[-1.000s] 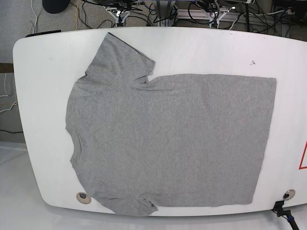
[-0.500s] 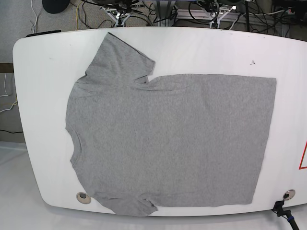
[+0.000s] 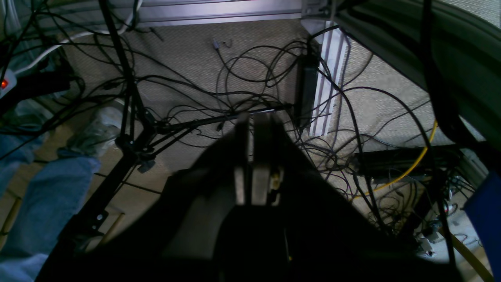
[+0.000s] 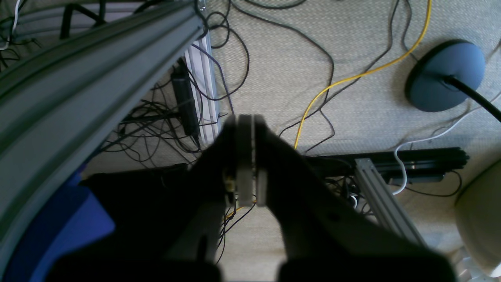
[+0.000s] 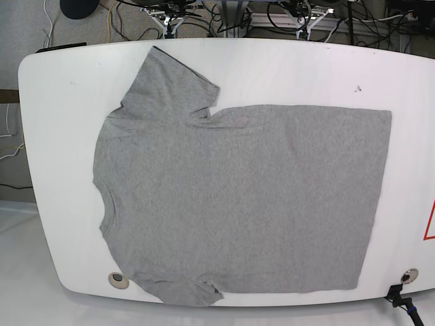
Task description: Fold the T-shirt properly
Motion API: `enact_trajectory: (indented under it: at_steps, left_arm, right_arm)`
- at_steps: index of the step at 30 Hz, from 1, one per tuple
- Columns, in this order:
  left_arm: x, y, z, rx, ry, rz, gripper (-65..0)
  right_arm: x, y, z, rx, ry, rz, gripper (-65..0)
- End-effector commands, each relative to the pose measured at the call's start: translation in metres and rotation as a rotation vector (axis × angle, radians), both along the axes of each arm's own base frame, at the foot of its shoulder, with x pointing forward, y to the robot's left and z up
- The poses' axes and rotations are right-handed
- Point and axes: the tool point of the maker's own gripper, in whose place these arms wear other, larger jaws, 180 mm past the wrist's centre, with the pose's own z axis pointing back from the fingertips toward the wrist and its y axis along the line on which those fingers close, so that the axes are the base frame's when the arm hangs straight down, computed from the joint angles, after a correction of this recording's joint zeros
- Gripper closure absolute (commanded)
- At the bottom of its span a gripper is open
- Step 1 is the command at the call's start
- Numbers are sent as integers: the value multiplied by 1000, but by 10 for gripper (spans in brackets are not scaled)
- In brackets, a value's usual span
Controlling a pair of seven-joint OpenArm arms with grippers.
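Note:
A grey T-shirt [image 5: 238,197] lies spread flat on the white table [image 5: 61,115], collar to the left, hem to the right, one sleeve pointing to the far edge and the other at the near edge. In the base view neither gripper shows over the table. My left gripper [image 3: 252,129] is shut with nothing held, hanging over the floor cables. My right gripper [image 4: 245,133] is also shut and empty, above carpet and cables behind the table.
Tangled black cables [image 3: 250,78], a yellow cable [image 4: 352,74], aluminium frame rails [image 4: 98,74] and a round dark stand base [image 4: 446,76] lie on the floor beyond the table. Jeans-clad legs [image 3: 47,188] stand at the left. Two round holes [image 5: 117,278] sit near the table's front edge.

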Motion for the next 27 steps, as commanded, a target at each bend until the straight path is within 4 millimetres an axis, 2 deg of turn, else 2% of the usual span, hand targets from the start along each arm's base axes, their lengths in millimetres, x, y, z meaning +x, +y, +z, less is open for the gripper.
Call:
enact_trajectory:
  at_steps: [1,10,13,15,17,19,23,27]
  left_arm:
    - [1,2,0,2,-13,3,0]
    - [-5,7,2,5,-57,-9,0]
    - [-5,13,4,8,-91,-15,0]
    - [-12,18,5,16,-88,-13,0]
    - [-15,30,7,29,-96,-25,0]
    - [-19,40,9,44,-92,-31,0]
    - [-28,45,12,43,-96,-38,0]
    - [-23,49,23,45,-171,-63,0]
  right_arm:
    - [3,-2,0,-7,-5,12,0]
    - [9,-17,3,-31,-57,41,0]
    - [-7,-28,4,-48,-53,31,0]
    - [-5,-32,5,-56,-65,41,0]
    - [-18,-36,5,-61,-50,48,0]
    - [-22,-42,7,-68,-57,47,0]
    - [-39,-57,11,-88,-56,56,0]
    - [-57,-77,19,-115,-69,76,0]
